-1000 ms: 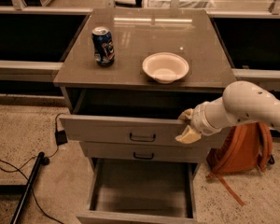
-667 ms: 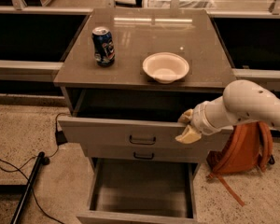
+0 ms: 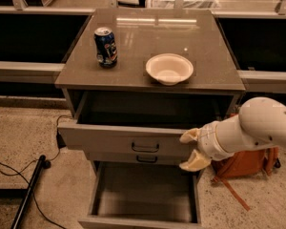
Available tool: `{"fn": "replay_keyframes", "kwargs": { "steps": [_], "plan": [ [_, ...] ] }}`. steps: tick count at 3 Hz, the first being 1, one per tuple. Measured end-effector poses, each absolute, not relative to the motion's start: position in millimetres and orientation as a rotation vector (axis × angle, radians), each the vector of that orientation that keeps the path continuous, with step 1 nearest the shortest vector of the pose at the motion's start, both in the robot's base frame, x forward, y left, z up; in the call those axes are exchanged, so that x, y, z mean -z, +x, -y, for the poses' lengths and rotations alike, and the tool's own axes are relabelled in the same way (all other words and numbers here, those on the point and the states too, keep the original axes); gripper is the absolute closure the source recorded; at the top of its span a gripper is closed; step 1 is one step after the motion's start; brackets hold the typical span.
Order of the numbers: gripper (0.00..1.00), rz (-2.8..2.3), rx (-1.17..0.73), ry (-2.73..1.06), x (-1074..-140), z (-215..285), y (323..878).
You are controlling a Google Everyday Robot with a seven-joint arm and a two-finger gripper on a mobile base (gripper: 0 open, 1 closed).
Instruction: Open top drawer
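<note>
Since a second ago the top drawer has slid a little further toward the near side, and the gripper has come nearer with it, staying at the drawer's right end.

At this moment the drawer stands well out from the cabinet, with its dark inside showing beneath the top slab. Its front panel runs long from left to right, and its small dark handle sits at the centre. The gripper reaches in from the right on a pale, thick arm. Its two fingers are spread apart, one above the other, right at the panel's right end. They hold nothing that I can make out, and whether they touch the panel is unclear.

The coming move turns on this: the handle lies to the left of the jaws, along the drawer's long axis, while the drawer travels straight toward the near side, across that axis. Drawing from the end instead of the centre could, I judge, skew the drawer on its runners.

Below, the second drawer is nearly shut and the bottom drawer hangs wide open. A can and a bowl stand well apart on top.

The task looks close to done.
</note>
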State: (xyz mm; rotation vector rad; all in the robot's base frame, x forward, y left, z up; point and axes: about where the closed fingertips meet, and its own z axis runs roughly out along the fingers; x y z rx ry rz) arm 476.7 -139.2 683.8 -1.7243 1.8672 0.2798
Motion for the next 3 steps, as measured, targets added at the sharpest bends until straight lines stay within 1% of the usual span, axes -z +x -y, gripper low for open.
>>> {"fn": "replay_keyframes", "kwargs": {
  "steps": [1, 2, 3],
  "plan": [
    [0.41, -1.852, -0.300, -1.750, -688.0, 134.8, 454.4],
    [0.41, -1.837, -0.272, -1.748, -699.9, 138.1, 450.5],
    [0.40, -1.840, -0.255, -1.749, -699.4, 142.6, 469.1]
  ]
}}
